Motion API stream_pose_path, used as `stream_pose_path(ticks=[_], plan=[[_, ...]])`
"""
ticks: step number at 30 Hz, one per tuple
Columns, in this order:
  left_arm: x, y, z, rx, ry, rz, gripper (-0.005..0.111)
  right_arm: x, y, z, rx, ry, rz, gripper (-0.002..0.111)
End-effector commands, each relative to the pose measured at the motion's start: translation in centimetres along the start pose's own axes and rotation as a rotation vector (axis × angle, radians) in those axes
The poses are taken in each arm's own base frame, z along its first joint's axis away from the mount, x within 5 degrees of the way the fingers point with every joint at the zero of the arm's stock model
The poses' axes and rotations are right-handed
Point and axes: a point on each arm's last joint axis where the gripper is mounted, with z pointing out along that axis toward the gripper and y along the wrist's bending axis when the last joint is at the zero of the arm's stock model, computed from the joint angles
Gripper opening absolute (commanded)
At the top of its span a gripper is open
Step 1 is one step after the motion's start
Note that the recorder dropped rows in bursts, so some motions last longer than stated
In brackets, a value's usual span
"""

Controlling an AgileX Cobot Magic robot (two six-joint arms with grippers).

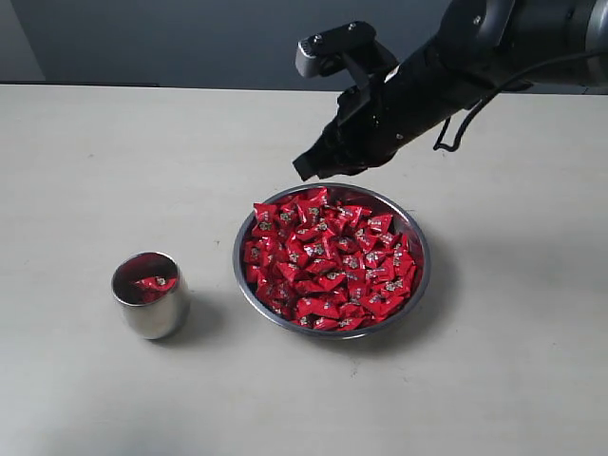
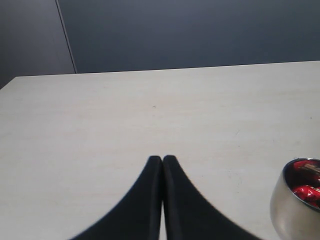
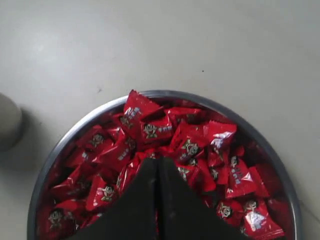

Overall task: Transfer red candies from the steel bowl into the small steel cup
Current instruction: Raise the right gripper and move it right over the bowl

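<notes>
- looks like a robot lab test setup, not somebody's kitchen
- big plain pale table (image 1: 85, 380)
- flat grey-blue wall (image 1: 142, 38) right behind the table
- black robot arm (image 1: 427, 90) with a loose cable, hanging over the table

The table (image 1: 85, 171) is viewed from high up, at a downward slant. The steel bowl (image 3: 165, 93) is looked down upon closely from behind the right gripper (image 3: 157, 161). From behind the left gripper (image 2: 162, 159) a low, forward view is taken, the small steel cup (image 2: 280, 210) beside it. Both vessels are shared with the exterior view.
</notes>
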Motion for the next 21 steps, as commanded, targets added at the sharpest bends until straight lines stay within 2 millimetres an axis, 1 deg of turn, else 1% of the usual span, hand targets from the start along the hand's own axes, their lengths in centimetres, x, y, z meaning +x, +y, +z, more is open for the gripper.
stream_pose_path(ticks=[1,8,12,18,21], plan=[[0.1,0.0,0.0,0.000,-0.002,-0.003,0.000,0.5,-0.5,-0.2,0.053,-0.018,-0.003,-0.001],[0.1,0.0,0.0,0.000,-0.002,-0.003,0.000,0.2,-0.9,-0.1,0.100,-0.070,0.006,-0.001],[0.1,0.0,0.0,0.000,-0.002,-0.003,0.000,0.4,-1.1,0.4,0.102,-0.064,0.033,-0.001],[0.1,0.0,0.0,0.000,-0.002,-0.003,0.000,1.2,-1.5,2.3,0.085,-0.014,0.065,-0.001],[0.1,0.0,0.0,0.000,-0.002,-0.003,0.000,1.8,-1.8,3.7,0.080,0.012,0.083,-0.001]])
